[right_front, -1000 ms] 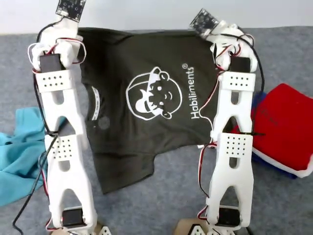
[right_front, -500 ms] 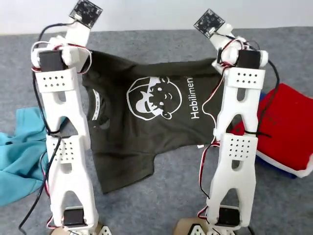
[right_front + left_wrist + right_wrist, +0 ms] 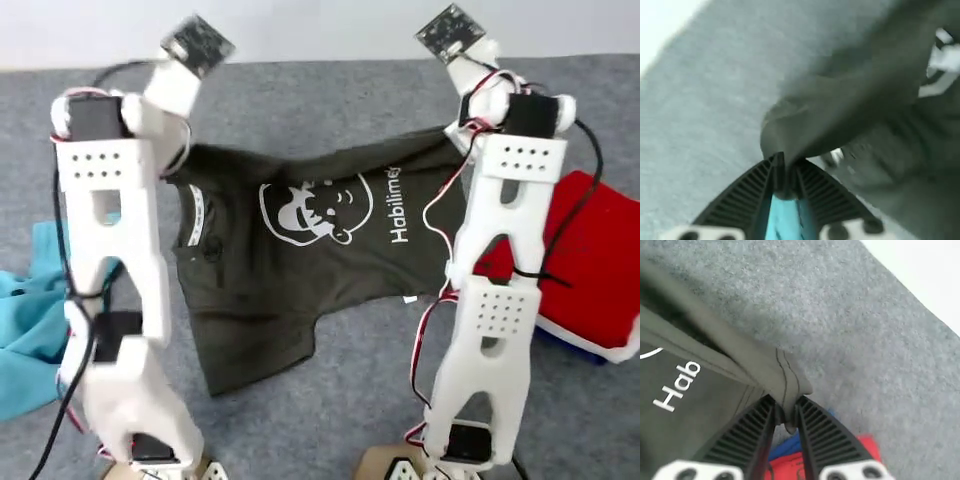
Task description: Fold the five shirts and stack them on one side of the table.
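A dark olive shirt (image 3: pixel 300 270) with a white cartoon print lies on the grey table, its far edge lifted off the surface. My left gripper (image 3: pixel 781 181) is shut on the shirt's far left edge (image 3: pixel 790 135). My right gripper (image 3: pixel 786 419) is shut on the far right hem (image 3: pixel 785 380). In the high view the left arm (image 3: pixel 105 260) and right arm (image 3: pixel 500 260) stand over the shirt's two sides, with the raised fabric stretched between them. A teal shirt (image 3: pixel 30 320) lies crumpled at the left. Red folded cloth (image 3: pixel 590 270) sits at the right.
The grey felt table (image 3: pixel 330 90) runs to a white wall at the back. Blue and white cloth (image 3: pixel 560 335) peeks out under the red pile. Bare felt (image 3: pixel 360 400) shows in front of the shirt between the arm bases.
Both arms have pulled back toward the front, drawing the shirt's far edge toward me. The print has bunched and the fabric now folds over.
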Robot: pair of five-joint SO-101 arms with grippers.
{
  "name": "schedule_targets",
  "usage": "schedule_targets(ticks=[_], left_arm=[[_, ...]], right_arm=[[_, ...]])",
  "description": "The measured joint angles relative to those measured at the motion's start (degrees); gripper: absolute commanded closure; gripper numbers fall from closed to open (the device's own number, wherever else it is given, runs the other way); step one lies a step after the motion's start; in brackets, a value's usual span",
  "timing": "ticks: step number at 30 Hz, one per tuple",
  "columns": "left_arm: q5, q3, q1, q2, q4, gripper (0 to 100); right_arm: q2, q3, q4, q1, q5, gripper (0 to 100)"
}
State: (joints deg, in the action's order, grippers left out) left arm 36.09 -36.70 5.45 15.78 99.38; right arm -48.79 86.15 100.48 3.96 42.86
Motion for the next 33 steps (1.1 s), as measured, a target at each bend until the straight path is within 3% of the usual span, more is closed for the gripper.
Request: schedule_targets(ticks=[6,13,22,33], left_arm=[[2.20,23.74,-1.14,-14.07,-0.09,100],[3.60,39.91,-1.14,-17.85,-0.26,100],[5.01,52.66,-3.08,-18.90,-0.53,100],[5.01,70.33,-9.93,-34.37,-0.53,100]], right_arm=[[11.78,-21.98,0.00,0.97,0.00,98.7],[17.58,-42.81,0.00,1.14,1.05,98.7],[17.76,-46.15,0.00,3.25,2.20,98.7],[17.93,-46.95,0.00,4.40,5.27,98.7]])
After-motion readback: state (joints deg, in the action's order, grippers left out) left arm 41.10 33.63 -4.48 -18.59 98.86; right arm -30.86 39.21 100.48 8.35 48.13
